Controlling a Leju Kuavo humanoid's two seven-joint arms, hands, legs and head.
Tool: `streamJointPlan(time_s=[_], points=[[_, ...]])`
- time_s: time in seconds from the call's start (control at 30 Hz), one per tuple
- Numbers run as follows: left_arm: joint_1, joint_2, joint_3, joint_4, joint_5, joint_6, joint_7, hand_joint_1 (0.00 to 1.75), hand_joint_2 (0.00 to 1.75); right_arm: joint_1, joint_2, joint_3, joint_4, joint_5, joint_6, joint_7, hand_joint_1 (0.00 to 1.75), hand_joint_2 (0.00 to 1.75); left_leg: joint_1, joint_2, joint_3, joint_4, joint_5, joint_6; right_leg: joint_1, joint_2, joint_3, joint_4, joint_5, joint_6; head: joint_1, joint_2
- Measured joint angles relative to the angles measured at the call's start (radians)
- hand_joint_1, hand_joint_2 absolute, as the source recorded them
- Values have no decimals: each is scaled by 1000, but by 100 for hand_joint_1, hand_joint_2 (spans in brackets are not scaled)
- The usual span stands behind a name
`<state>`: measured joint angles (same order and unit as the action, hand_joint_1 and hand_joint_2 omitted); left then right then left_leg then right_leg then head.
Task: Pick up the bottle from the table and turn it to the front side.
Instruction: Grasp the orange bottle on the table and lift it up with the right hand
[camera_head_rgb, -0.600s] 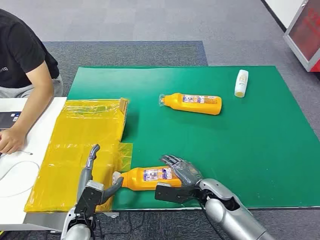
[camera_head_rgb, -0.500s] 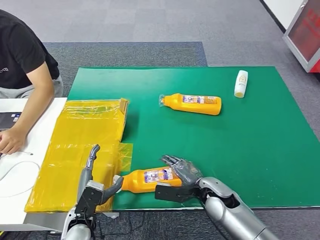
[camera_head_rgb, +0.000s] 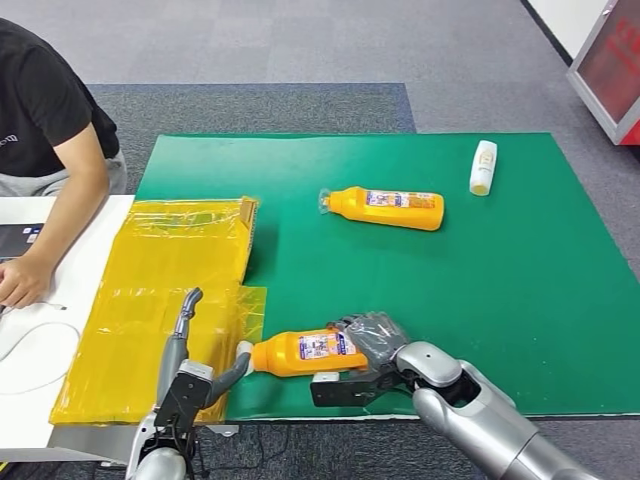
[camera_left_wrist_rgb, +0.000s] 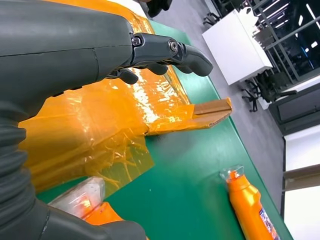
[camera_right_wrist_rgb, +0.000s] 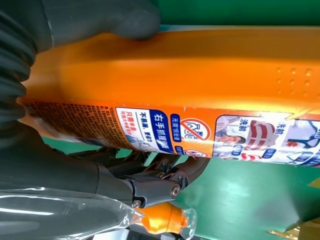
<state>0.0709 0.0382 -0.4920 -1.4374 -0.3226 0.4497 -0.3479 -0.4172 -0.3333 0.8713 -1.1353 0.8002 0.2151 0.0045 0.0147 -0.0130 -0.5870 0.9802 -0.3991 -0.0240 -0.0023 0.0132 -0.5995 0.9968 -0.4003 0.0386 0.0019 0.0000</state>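
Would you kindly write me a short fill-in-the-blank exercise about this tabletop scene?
1. The right hand grips the near orange bottle by its ____ end.
2. The far orange bottle lies on the ____ mat.
3. The left hand holds ____.
4. The small white bottle lies nearest the mat's far ____ corner.

Missing words: base; green; nothing; right

Bottle (camera_right_wrist_rgb: 181, 85) label (camera_right_wrist_rgb: 166, 131): Chinese print, with "右手" and "洗前" legible, beside a red prohibition sign. Other bottles' labels too small to read.
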Motion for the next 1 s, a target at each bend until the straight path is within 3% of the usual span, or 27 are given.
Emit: streamJointPlan(time_s=[0.2, 0.43, 0.73, 1.0], points=[[2, -4, 9, 0, -3, 15, -4, 0, 175, 33, 6, -25, 13, -102, -102, -39, 175, 175, 0, 0, -1, 0, 0, 0, 0, 0, 2, 0, 0, 0, 0, 0], [27, -5, 46, -34, 64, 61, -58, 0, 175, 182, 68, -208, -40, -310, -271, -121, 175, 175, 1, 0, -4, 0, -1, -1, 1, 0, -1, 0, -1, -1, 0, 0], [43, -7, 105, -123, 282, 54, -159, 0, 175, 362, 142, -424, -182, -473, -308, -180, 175, 175, 1, -1, -16, 0, 0, -2, 1, -1, -11, 1, -1, -1, 0, 0], [43, -9, 126, -173, 497, -54, -164, 0, 175, 397, 188, -471, -228, -529, -316, -204, 175, 175, 1, -1, -18, 0, 0, -2, 1, -1, -14, 1, -1, -1, 0, 0]])
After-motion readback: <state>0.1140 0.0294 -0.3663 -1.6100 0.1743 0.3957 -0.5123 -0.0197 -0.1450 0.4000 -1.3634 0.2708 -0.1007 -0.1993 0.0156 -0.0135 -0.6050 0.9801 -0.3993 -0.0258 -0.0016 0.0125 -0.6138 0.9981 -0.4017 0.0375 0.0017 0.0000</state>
